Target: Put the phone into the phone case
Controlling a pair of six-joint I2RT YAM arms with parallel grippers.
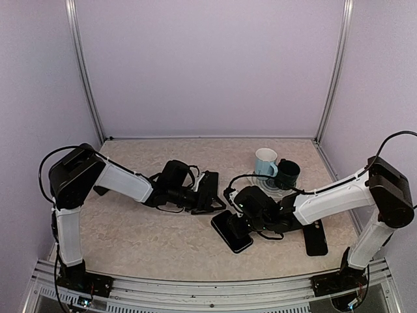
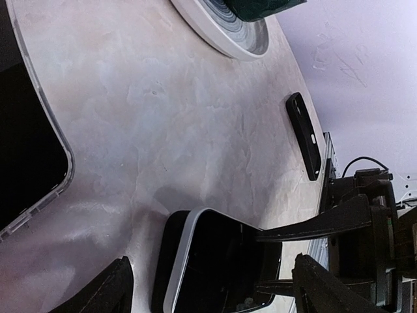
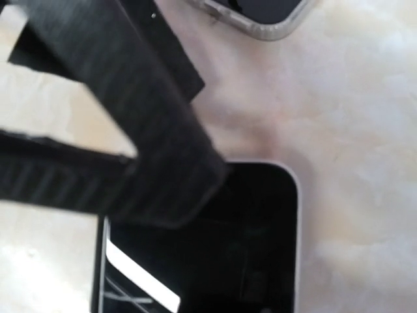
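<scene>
The phone (image 1: 232, 233), black screen with a silver rim, lies on the table in front of the right arm. My right gripper (image 1: 241, 223) is closing over it: in the left wrist view its two thin fingers (image 2: 313, 225) sit against the phone (image 2: 215, 261), whose near end looks slightly raised. One blurred finger (image 3: 163, 176) crosses the phone (image 3: 247, 241) in the right wrist view. The clear-rimmed phone case (image 2: 32, 150) lies under my left gripper (image 1: 210, 189); its edge (image 3: 260, 16) also shows in the right wrist view. My left gripper (image 2: 215, 293) is open and holds nothing.
A black phone-sized slab (image 1: 316, 238) lies at the right, also seen as a slab (image 2: 305, 134) in the left wrist view. A pale blue mug (image 1: 266, 162) and a dark mug (image 1: 287, 173) stand on a plate (image 2: 221, 36) at the back right.
</scene>
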